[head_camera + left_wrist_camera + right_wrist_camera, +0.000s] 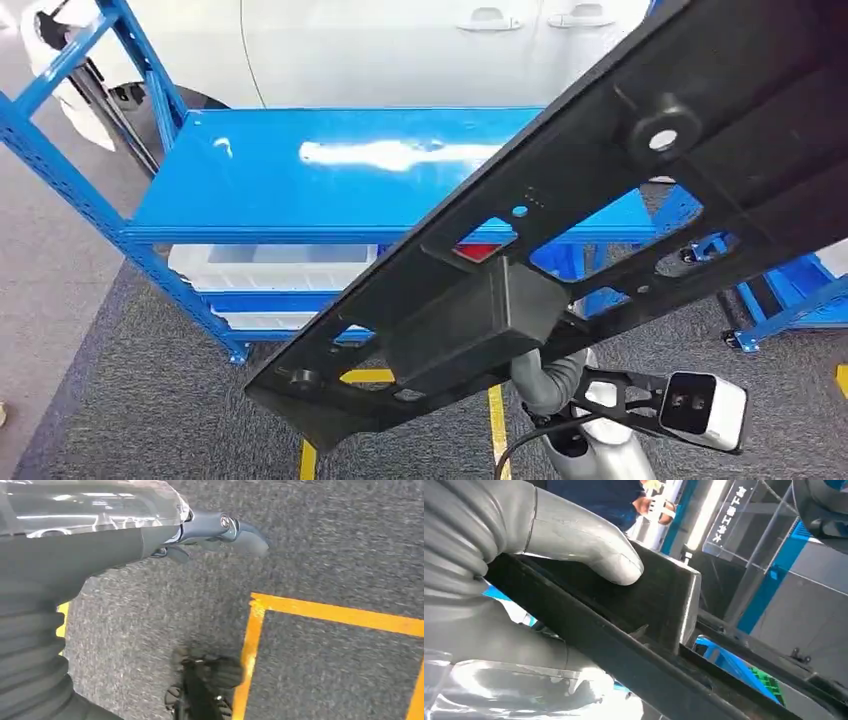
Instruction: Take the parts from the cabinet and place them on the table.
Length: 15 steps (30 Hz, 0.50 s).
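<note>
Head view: a long black part (560, 230) slants across, low at near left, high at far right, over the blue tabletop (300, 190), the right hand (550, 375) beneath it. Left wrist view: the left hand (215, 535) hangs above grey carpet (320, 550), fingers (250, 540) loosely apart, holding nothing. Right wrist view: a thick grey thumb (594, 550) presses the part's boxy block, gripping it.

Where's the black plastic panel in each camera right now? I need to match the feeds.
Head view: the black plastic panel slants across the picture, over the blue table.
Left wrist view: not in it; grey carpet and yellow floor tape.
Right wrist view: the panel's boxy block, under the right hand's thumb.
Shared landmark: that block.
</note>
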Each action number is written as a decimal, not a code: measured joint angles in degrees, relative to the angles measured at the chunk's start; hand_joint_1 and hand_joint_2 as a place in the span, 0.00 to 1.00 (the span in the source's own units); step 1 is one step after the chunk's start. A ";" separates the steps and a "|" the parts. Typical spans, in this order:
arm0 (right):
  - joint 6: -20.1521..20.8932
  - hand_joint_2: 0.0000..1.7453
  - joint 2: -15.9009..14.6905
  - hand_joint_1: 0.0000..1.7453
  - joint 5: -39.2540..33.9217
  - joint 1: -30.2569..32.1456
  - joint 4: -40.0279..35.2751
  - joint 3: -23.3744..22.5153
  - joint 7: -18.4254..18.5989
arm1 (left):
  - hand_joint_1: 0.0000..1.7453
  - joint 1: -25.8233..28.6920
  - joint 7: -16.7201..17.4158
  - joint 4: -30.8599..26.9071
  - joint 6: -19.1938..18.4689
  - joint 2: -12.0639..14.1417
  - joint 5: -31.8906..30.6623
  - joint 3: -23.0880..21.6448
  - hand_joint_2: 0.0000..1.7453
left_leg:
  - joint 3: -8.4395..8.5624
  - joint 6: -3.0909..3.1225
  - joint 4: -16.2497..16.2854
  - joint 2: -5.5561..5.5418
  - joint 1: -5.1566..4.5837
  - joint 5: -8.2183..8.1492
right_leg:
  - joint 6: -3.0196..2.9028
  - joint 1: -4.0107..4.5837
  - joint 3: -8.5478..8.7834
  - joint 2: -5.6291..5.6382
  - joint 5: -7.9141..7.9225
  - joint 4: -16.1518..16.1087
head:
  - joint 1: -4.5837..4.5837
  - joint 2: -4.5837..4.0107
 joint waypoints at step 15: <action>1.03 1.00 0.09 1.00 -0.50 -0.14 -0.46 -0.52 0.72 | 0.00 -0.05 -0.13 0.00 0.07 -0.02 0.94 0.09 1.00 | 9.65 3.38 -17.48 0.19 -0.29 8.09 | 3.75 -0.39 -9.94 0.20 -8.06 16.72 | 0.00 0.00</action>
